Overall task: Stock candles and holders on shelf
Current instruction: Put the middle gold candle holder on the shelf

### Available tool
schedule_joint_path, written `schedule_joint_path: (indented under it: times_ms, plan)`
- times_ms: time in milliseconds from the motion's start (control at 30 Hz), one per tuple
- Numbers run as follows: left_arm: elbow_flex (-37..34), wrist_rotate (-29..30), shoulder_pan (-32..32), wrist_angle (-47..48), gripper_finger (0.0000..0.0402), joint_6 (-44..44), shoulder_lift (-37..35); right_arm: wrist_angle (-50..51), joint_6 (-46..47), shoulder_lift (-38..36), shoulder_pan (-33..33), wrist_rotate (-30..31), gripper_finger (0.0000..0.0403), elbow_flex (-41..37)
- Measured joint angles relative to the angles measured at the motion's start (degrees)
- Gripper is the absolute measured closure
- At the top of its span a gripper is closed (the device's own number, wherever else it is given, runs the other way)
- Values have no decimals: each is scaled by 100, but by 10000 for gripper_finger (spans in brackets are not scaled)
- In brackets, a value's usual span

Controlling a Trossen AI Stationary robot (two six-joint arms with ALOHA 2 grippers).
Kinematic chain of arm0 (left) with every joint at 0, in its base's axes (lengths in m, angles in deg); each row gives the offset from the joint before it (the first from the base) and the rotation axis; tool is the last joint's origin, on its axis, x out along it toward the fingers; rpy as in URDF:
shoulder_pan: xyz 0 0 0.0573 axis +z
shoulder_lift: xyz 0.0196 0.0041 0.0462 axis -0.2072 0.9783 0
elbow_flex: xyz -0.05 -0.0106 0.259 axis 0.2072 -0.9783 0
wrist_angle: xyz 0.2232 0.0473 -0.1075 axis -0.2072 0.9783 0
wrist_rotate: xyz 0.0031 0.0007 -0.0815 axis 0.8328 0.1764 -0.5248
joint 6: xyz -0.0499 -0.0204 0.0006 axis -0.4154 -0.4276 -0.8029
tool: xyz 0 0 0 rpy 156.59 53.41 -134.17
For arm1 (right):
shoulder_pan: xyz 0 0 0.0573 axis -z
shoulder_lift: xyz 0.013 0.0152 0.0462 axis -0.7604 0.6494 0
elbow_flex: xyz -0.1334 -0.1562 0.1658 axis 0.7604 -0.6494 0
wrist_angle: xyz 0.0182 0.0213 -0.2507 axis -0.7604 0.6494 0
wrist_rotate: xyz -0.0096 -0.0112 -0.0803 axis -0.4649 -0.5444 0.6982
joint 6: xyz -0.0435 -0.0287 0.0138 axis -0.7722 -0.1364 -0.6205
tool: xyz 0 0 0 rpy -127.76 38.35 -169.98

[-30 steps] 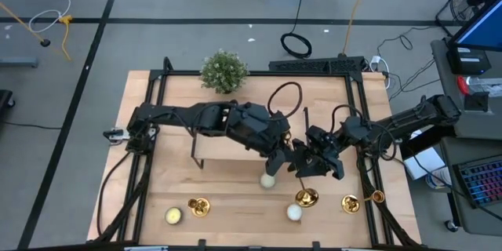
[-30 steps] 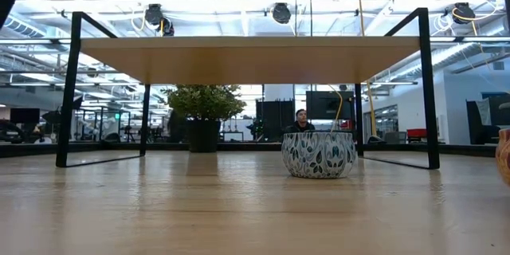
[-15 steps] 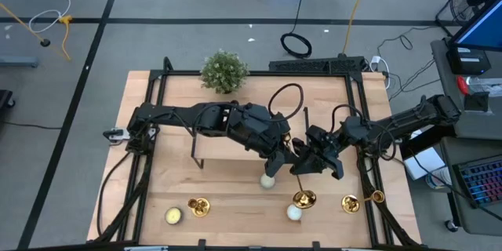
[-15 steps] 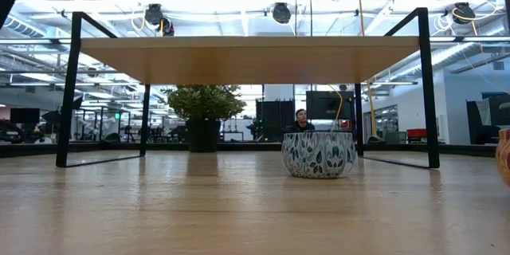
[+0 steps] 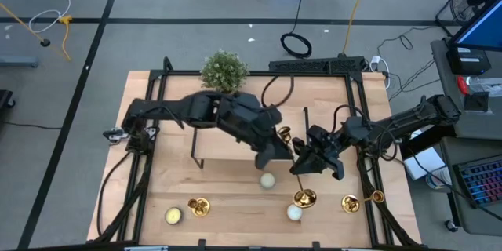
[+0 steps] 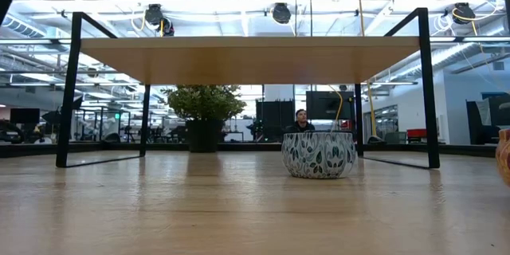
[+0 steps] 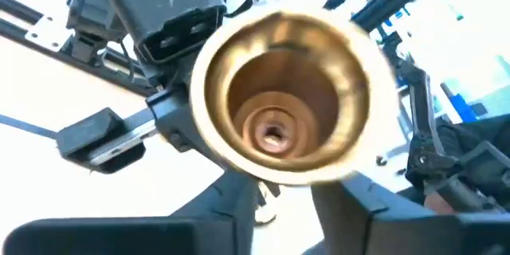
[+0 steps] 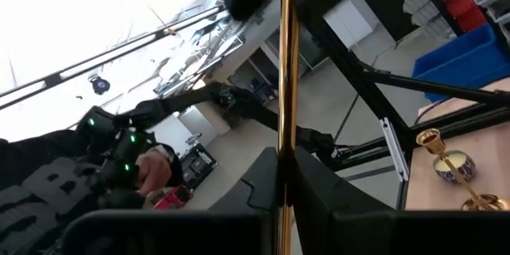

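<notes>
My right gripper (image 5: pixel 302 163) is shut on a gold holder (image 5: pixel 295 169) that hangs in the air over the table's middle right. Its cup top (image 5: pixel 284 134) points toward the far edge and its round base (image 5: pixel 304 198) toward the near edge. My left gripper (image 5: pixel 272 155) stands open just left of the cup. The left wrist view looks straight into that cup (image 7: pixel 279 96), beyond the fingers. One pale candle (image 5: pixel 267 180) sits on the table below. The shelf (image 5: pixel 223 150) lies mostly under my left arm. My right gripper pinches the holder's thin stem (image 8: pixel 287 139) between its two fingers, about midway between cup and base. The fingers come roughly level from the table's right side and lie across the stem. The holder is lifted clear of the table and lies steeply tilted.
Two more gold holders lie on the table, one near the front left (image 5: pixel 198 206) and one at the front right (image 5: pixel 361 201). A white candle (image 5: pixel 294 212) and a yellowish candle (image 5: pixel 173 216) sit near the front edge. A green plant (image 5: pixel 224 70) stands at the far edge.
My left gripper has come off the holder's cup end and gone up and toward the table's far left. The cup, hidden under it before, now shows bare. The holder has stayed in place in my right gripper.
</notes>
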Motion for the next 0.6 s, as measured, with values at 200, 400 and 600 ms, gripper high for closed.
schedule_joint_path:
  times_ms: [200, 400, 600]
  plan:
    - [13, -39, -43, 1479, 242, -178, -564, -4, 88, -27, 0, 286, 391, -7]
    - [-2, 1488, -382, 3663, 258, -724, -1055, 275, -131, -44, 2, 1530, 391, -9]
    - [7, 3390, -932, 4544, 293, -1365, -1387, 709, -409, -39, 189, 2936, 391, -9]
